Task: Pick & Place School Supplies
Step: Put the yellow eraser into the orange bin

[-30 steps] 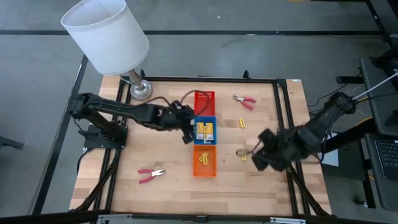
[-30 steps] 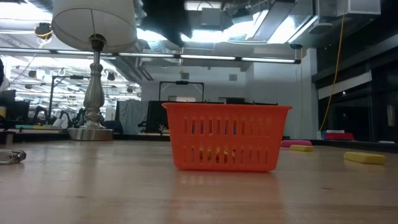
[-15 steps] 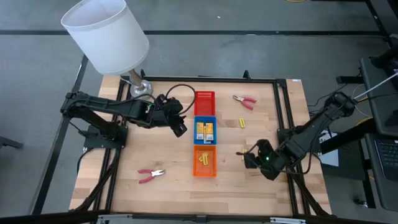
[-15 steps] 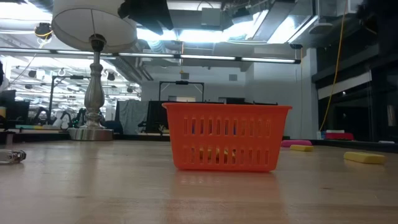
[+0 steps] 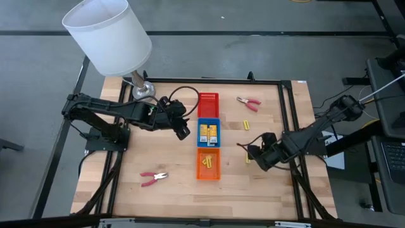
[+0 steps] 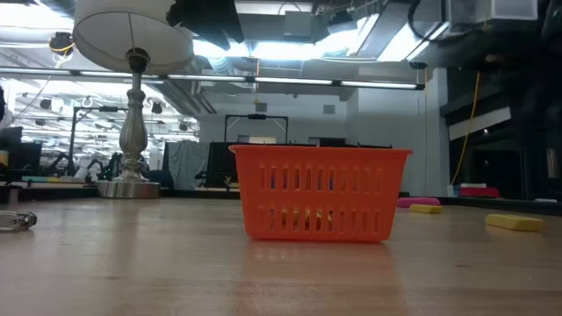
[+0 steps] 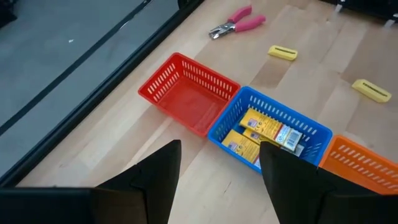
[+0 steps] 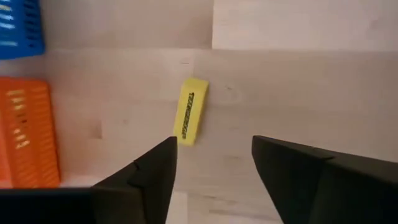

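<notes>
Right wrist view shows the right gripper (image 8: pixel 211 165) with its two dark fingers spread apart and empty, hovering over a short yellow stick (image 8: pixel 189 111) that lies flat on the bare wooden table (image 8: pixel 298 93). Seen from overhead, that stick (image 5: pixel 247 158) sits at about 3 o'clock from the orange tray (image 5: pixel 208 163), near it but not touching. It looks small, light and rigid, with a smooth face that could skid on the wood, so the safest hold is probably across its narrow width at mid-length, jaws turned square to its long axis. A second yellow stick (image 5: pixel 245 125) lies at 3 o'clock from the blue tray (image 5: pixel 209 133), and pink-handled pliers (image 5: pixel 249 102) rest further toward 1 o'clock; another pair (image 5: pixel 154 178) lies near 8 o'clock of the trays. The red tray (image 7: pixel 186 93) appears empty, the blue tray holds yellow packets (image 7: pixel 264 132), and the orange tray holds a few yellow sticks. The left gripper (image 5: pixel 181 131) waits beside the blue tray, fingers apart, holding nothing.
</notes>
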